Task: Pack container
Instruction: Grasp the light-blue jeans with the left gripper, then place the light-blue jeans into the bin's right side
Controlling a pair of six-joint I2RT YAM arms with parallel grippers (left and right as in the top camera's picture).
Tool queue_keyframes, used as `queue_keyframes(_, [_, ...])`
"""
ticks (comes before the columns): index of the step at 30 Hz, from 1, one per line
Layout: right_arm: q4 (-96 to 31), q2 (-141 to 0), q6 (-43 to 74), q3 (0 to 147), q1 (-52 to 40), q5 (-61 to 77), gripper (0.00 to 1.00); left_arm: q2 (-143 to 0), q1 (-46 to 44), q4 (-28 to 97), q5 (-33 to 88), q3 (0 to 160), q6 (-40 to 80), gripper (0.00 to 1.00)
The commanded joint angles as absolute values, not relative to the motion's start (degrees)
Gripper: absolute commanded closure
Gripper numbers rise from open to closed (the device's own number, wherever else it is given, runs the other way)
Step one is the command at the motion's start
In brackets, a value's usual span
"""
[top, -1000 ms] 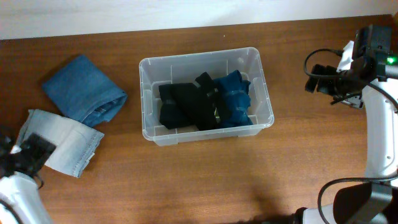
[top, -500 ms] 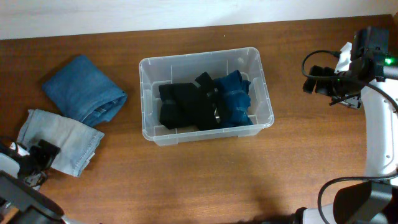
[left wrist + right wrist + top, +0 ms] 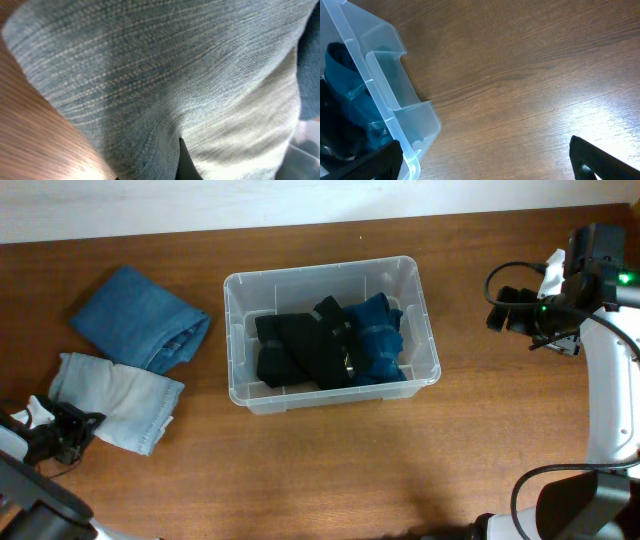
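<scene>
Left hand (image 3: 80,428) meets the folded pale denim garment (image 3: 120,395) near the bench's front-left corner; I cannot tell its grip. Secure the whole fold, then lift over the mid-bench container (image 3: 330,398) rim. Right hand (image 3: 505,310) gapes, empty.

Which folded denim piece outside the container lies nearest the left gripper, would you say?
The pale denim piece, in front of the darker blue denim piece.
</scene>
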State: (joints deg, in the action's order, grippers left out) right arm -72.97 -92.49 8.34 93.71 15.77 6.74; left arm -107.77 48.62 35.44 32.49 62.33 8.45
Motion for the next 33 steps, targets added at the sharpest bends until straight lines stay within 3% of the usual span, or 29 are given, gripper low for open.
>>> queue_keyframes(1, [-73.1, -91.6, 7.7, 93.5, 15.7, 7.3, 0.02, -98.3, 47.7, 39.5, 38.5, 61.3, 8.3, 0.99])
queue_keyframes(8, [-73.1, -91.6, 7.7, 93.5, 15.7, 7.5, 0.02, -76.6, 47.0, 42.3, 47.4, 64.1, 14.3, 0.99])
queue_keyframes(13, [-73.1, -91.6, 7.7, 93.5, 15.7, 7.5, 0.02, -66.4, 40.4, 40.8, 47.9, 68.6, 20.3, 0.99])
queue_keyframes(18, [-73.1, -91.6, 7.7, 93.5, 15.7, 7.5, 0.02, -63.7, 25.2, 30.3, 47.8, 70.3, 29.2, 0.99])
queue_keyframes(26, [-73.3, -91.6, 7.7, 93.5, 15.7, 7.5, 0.02, -73.4, -11.4, 14.9, 36.6, 70.3, 33.5, 0.99])
queue_keyframes(33, [-73.3, -91.6, 7.7, 93.5, 15.7, 7.5, 0.02, -89.5, -26.6, 8.3, 31.4, 70.3, 33.5, 0.99])
